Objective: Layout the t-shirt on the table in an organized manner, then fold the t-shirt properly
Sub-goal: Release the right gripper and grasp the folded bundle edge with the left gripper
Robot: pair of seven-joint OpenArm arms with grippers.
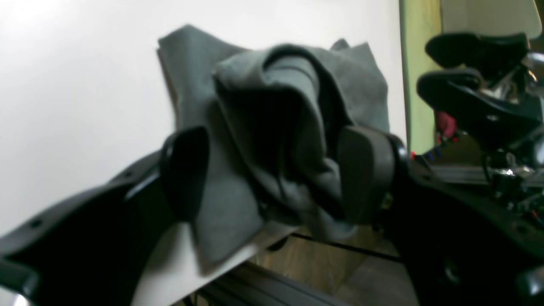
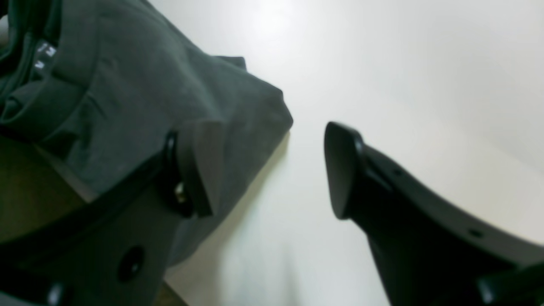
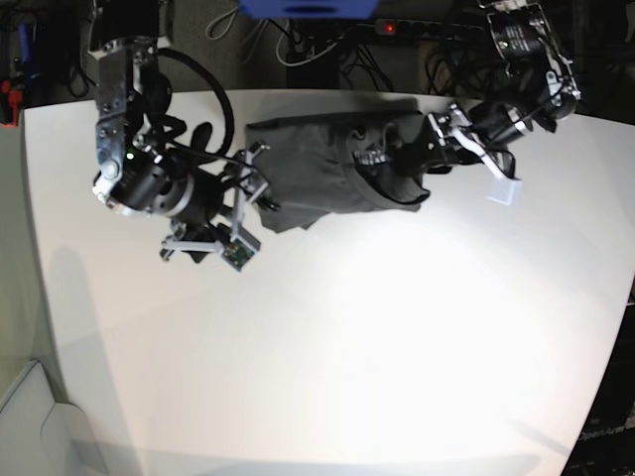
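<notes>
The dark grey t-shirt (image 3: 327, 164) lies bunched near the far edge of the white table (image 3: 347, 327). In the left wrist view a raised, crumpled fold of the t-shirt (image 1: 276, 110) stands between my left gripper's (image 1: 274, 172) wide-apart fingers. It touches the right pad, and a gap shows at the left pad. My right gripper (image 2: 267, 170) is open at the shirt's side edge, one finger over the t-shirt (image 2: 148, 93) and the other over bare table (image 2: 382, 63). The white neck label (image 2: 44, 55) shows at the upper left of the right wrist view.
Cables and a power strip (image 3: 387, 25) lie beyond the table's far edge, close behind the shirt. The table edge (image 1: 401, 85) runs just past the cloth in the left wrist view, with the other arm (image 1: 480, 85) beyond it. White tabletop stretches toward the near side.
</notes>
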